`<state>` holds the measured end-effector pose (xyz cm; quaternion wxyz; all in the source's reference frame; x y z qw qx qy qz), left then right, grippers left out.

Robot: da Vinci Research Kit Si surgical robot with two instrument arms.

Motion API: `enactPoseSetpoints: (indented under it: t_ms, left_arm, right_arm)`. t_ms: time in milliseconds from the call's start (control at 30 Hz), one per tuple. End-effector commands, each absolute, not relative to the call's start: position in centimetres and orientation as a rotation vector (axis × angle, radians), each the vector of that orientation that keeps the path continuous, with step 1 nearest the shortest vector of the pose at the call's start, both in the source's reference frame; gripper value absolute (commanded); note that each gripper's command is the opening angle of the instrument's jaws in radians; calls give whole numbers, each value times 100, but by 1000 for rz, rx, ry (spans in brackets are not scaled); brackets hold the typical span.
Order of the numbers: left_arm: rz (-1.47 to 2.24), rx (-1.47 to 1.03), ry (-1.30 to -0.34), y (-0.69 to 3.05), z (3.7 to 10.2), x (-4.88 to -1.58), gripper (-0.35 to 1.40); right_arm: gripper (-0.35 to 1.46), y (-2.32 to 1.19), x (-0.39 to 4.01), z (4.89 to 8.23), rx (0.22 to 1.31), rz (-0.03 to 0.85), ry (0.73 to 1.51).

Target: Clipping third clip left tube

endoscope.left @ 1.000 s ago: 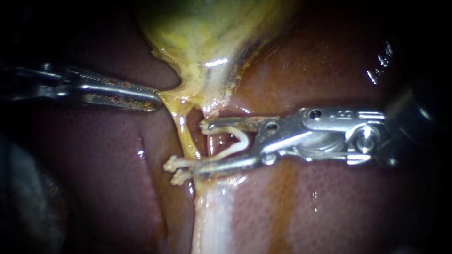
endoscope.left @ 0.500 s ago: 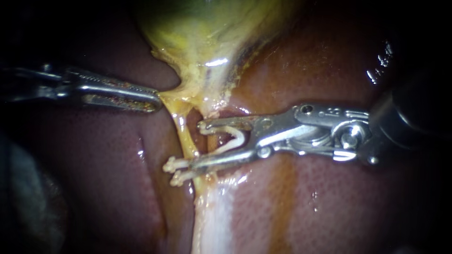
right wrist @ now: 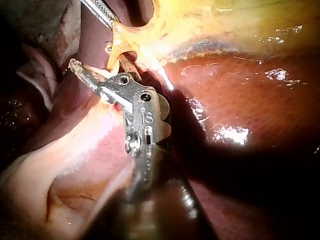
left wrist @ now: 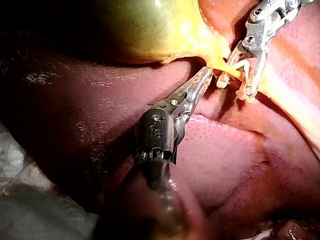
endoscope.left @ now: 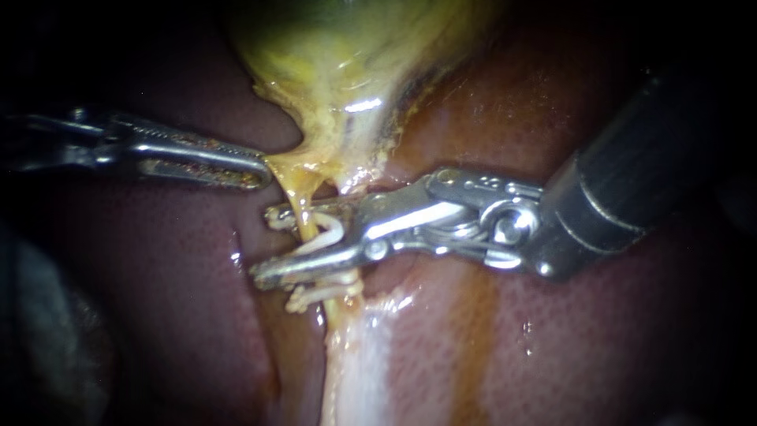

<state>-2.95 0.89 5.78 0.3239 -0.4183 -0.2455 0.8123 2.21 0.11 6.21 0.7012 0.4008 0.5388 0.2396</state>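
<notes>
The right instrument [endoscope.left: 266, 244] reaches in from the upper right. Its jaws stand partly apart, and both press on a white loaded clip [endoscope.left: 331, 237] between them. The yellow left tube [endoscope.left: 306, 225] runs between these jaws, inside the clip's legs. A placed clip [endoscope.left: 307, 298] sits on the tube just under the lower jaw. The left instrument [endoscope.left: 256, 170] has its jaws closed on the gallbladder [endoscope.left: 339, 71] where it narrows, just above the right jaws. Liver [endoscope.left: 552, 339] lies beneath both.

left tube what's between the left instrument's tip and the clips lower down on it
Endoscope view: below the gallbladder, bare left tube, then the right instrument astride it carrying a white clip.
</notes>
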Motion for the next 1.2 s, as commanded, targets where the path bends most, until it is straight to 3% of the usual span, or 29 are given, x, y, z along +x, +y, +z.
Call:
enactPoseSetpoints:
  t_ms: [33,433,733,967,1200]
  left_arm:
    - [2131,-1097,-644,89,578,-295,-35]
    - [2132,-1098,-644,89,581,-294,-35]
    - [2133,-1098,-644,89,582,-294,-35]
    - [2133,-1099,-643,89,583,-294,-35]
    - [2134,-1099,-644,90,584,-293,-35]
  right_arm:
    - [46,11,222,620,897,540,1210]
    - [46,36,225,581,950,584,1335]
    - [43,51,223,567,945,614,1355]
    - [23,53,216,566,948,712,1337]
    - [-8,56,209,565,1007,779,1304]
